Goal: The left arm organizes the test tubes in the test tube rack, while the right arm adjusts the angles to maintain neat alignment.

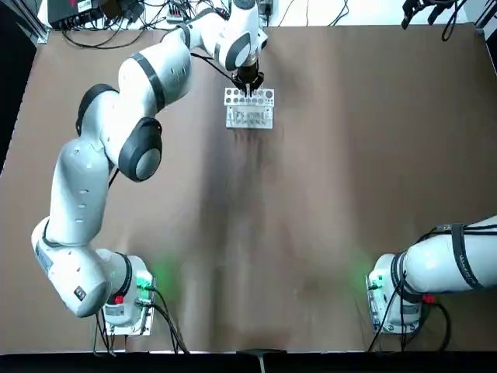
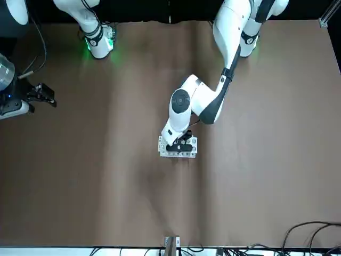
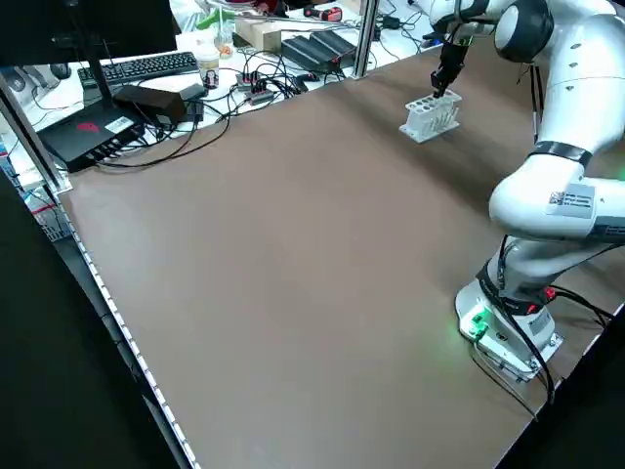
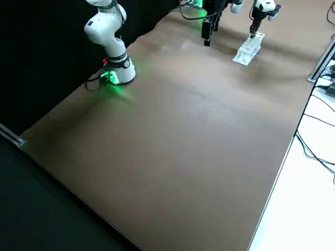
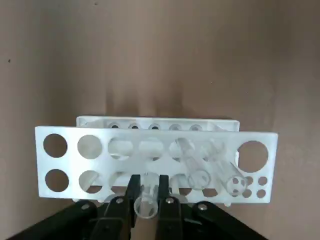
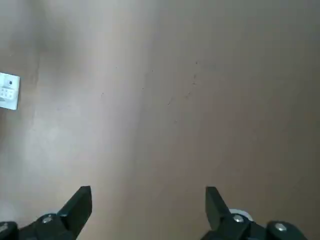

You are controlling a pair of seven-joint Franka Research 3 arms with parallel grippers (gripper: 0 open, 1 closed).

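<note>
The test tube rack [image 1: 249,118] stands near the far edge of the table [image 1: 311,194], about the middle of its width; it is white, with two rows of round holes in its top plate. Two clear test tubes, one [image 5: 199,177] and another [image 5: 235,185], lean in the rack, side by side; a third tube [image 5: 146,204] is pinched between the fingers of the left end effector [image 5: 149,182], right at the rack – I cannot tell if its lower end is inside a hole. The left arm [image 1: 159,74] reaches over the table to this place. The right end effector [image 6: 148,192] is released, its fingers wide apart with nothing between; it hangs at the far right part of the table, well apart from the rack. Beyond the table are a keyboard [image 3: 148,67], a monitor [image 3: 88,24] and black cables [image 3: 190,145].
</note>
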